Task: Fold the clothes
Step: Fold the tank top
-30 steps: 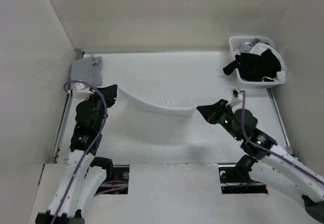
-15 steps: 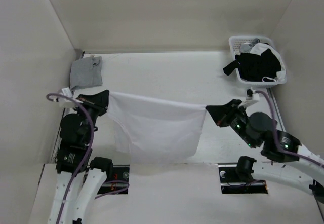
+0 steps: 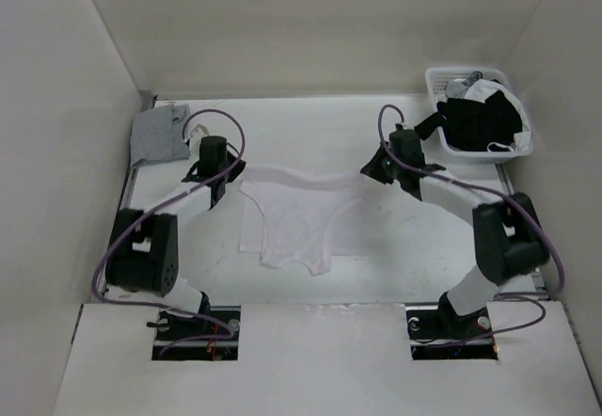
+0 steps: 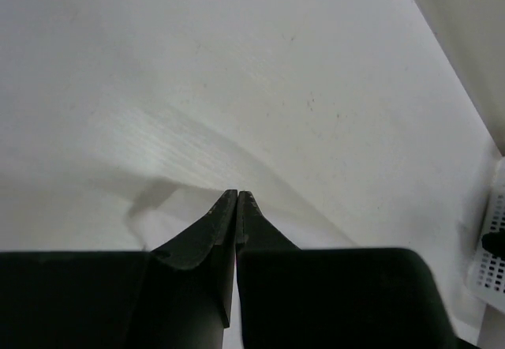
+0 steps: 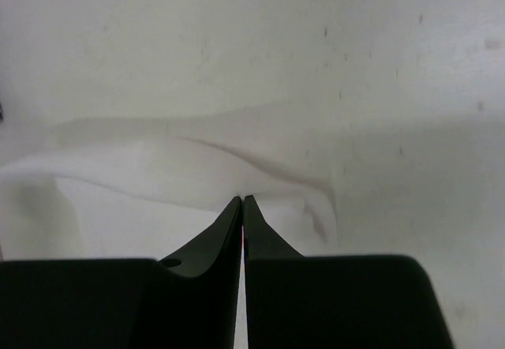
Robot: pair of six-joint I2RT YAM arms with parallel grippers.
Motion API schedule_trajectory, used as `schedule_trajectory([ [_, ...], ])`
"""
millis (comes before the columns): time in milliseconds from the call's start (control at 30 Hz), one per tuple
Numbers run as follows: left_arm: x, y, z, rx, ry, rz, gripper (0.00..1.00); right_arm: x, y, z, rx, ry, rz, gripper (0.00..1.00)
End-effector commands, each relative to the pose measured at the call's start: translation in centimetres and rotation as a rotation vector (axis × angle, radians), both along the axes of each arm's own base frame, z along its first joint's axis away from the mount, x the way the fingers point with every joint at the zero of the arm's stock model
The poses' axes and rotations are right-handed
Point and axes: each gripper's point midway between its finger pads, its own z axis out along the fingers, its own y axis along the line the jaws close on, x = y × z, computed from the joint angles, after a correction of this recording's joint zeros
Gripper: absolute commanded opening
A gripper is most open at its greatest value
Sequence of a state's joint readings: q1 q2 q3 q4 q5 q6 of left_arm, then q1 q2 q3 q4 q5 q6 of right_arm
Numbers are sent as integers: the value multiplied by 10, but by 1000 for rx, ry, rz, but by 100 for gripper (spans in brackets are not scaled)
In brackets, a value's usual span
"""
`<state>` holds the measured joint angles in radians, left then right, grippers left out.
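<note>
The white tank top [image 3: 292, 223] lies rumpled at mid-desk [image 3: 310, 134]. Its far edge is stretched between the left fingers [image 4: 209, 234] and right fingers [image 5: 221, 234], both pinched on it. Far right, a white basket [image 3: 433, 82] holds a black-and-white bundle [image 3: 480, 120].

Lab robot cell: white panel walls [image 3: 310, 30], bare table [image 3: 310, 124].

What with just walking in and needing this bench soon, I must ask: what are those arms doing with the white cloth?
Two robot arms are handling a white tank top. The left gripper and right gripper are each shut on one end of its far edge, stretching that edge between them; the rest trails toward the near side over the table. It is not folded yet. A grey garment and a basket of clothes sit in the far corners.
</note>
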<state>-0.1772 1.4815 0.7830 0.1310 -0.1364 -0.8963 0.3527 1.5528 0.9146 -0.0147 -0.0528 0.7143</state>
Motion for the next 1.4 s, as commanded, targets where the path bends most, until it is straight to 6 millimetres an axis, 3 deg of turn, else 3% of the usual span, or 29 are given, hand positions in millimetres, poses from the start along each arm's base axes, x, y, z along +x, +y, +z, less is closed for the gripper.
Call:
schedule_trajectory([
  [0, 68, -4, 67, -36, -242, 27, 0, 70, 9, 49, 93, -178, 33, 6],
  [67, 78, -4, 63, -40, -230, 26, 0, 87, 5, 46, 106, -169, 24, 5],
  [167, 73, -4, 63, -47, -233, 20, 0, 87, 1, 53, 120, -181, 21, 5],
  [333, 29, 0, 51, -89, -237, 26, 0, 50, -10, 50, 109, -193, 4, 6],
  [500, -12, 3, 29, -159, -212, 13, 0, 10, -26, 27, 113, -173, -46, 6],
  [900, -96, 2, 32, -186, -246, -77, 1, -72, -24, 5, 83, -156, -28, 6],
  [1100, -122, 3, 13, -156, -205, -107, 1, -103, -29, -20, 58, -98, -36, 6],
  [1367, -148, 3, -25, -149, -113, -118, 1, -120, -32, -52, 57, 7, -55, 6],
])
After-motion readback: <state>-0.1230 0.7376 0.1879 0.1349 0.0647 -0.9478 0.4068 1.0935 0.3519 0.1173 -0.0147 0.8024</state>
